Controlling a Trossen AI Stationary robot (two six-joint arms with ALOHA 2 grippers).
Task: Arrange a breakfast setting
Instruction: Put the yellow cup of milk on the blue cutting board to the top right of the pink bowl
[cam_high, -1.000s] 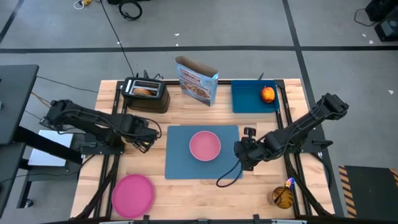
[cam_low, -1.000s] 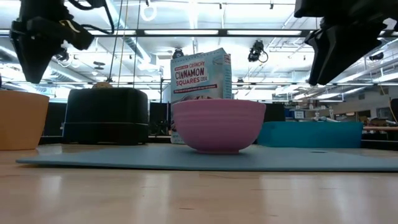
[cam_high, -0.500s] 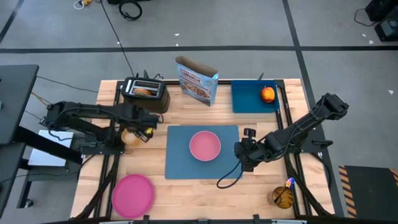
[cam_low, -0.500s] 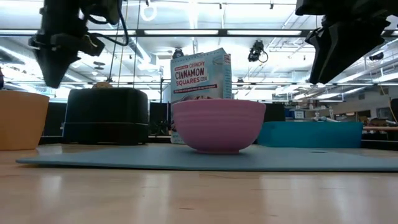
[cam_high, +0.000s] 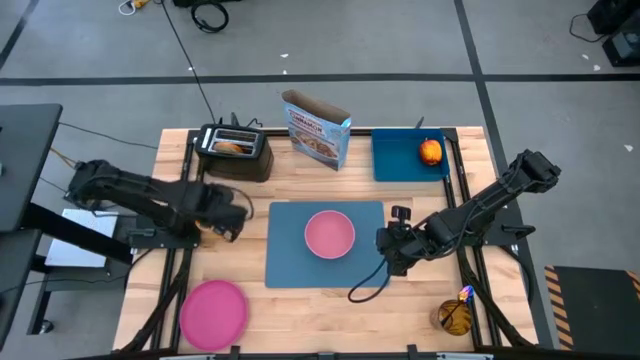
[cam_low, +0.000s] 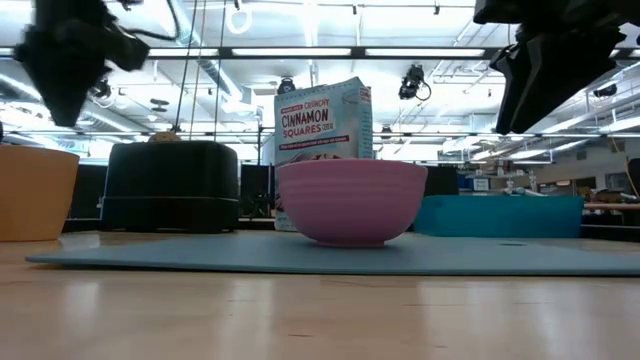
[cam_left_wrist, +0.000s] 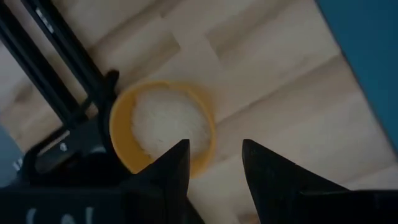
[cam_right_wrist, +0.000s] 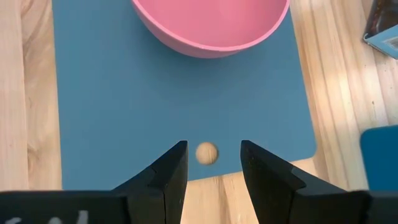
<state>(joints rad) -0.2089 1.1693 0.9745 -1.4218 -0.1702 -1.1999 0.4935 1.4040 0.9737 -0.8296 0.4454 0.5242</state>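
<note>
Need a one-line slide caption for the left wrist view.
Left gripper, fingers open, hovers over the tan cup on the wooden table, beside the blue placemat.

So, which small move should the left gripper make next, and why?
Probably descend straight onto the small tan cup: the left gripper hovers open above it, and the cup stands on bare wood, off the blue rectangular placemat.

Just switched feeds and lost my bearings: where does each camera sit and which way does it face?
High: overhead, straight down on table; both arms show.
Low: table height, level across placemat into the room; arms hang from above.
Left wrist: looks down past open fingers at the tan cup.
Right wrist: looks down past open fingers at the mat.
Shared: pink bowl appears in high, low, right wrist.
</note>
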